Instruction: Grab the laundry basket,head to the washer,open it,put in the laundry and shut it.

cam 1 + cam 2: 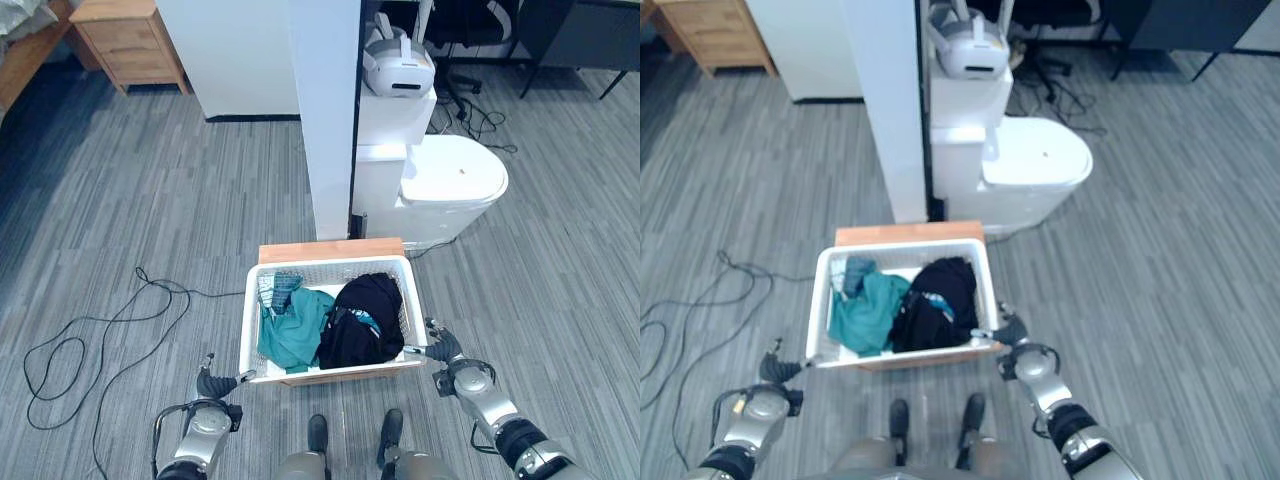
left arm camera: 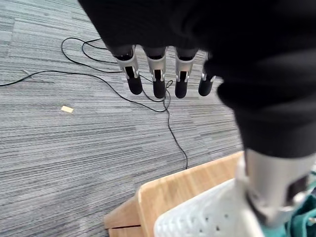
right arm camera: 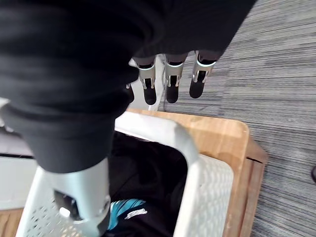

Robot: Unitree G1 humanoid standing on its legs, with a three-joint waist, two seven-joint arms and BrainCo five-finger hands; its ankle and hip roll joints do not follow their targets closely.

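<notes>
Laundry basket (image 1: 330, 274): white perforated plastic, rectangular with rounded corners, sitting on a low wooden stand (image 1: 330, 250) whose pale plank edge shows behind it and again under its near rim.
Laundry: a crumpled teal garment (image 1: 296, 325) in the left half, a heaped black garment (image 1: 362, 322) in the right half with a bit of teal fabric and a small label showing in its folds; a grey-blue checked piece (image 1: 281, 288) pokes up at the back left corner. What lies beneath the heaps is hidden.
Left robot hand (image 1: 214, 382): low at the basket's near left corner, touching its rim; in its wrist view the fingers (image 2: 157, 79) hang straight in a row over the carpet, spread and holding nothing, the thumb running down beside the white rim (image 2: 207, 217).
Right robot hand (image 1: 443, 347): at the basket's near right corner, against the rim; its fingers (image 3: 170, 79) reach straight past the basket's corner, uncurled, thumb lying along the inside wall.
Floor (image 1: 150, 220): grey striped carpet; a thin black cable (image 1: 90, 340) loops across it to the left.
Behind the basket: a white pillar (image 1: 325, 110), then a glossy white toilet (image 1: 450, 175) with its lid down and a white headset (image 1: 398, 62) resting on the cistern.
Far left: a light wood bedside cabinet (image 1: 125, 40), cut off by the top edge.
Far right: dark chair legs and furniture, too cropped to make out.
</notes>
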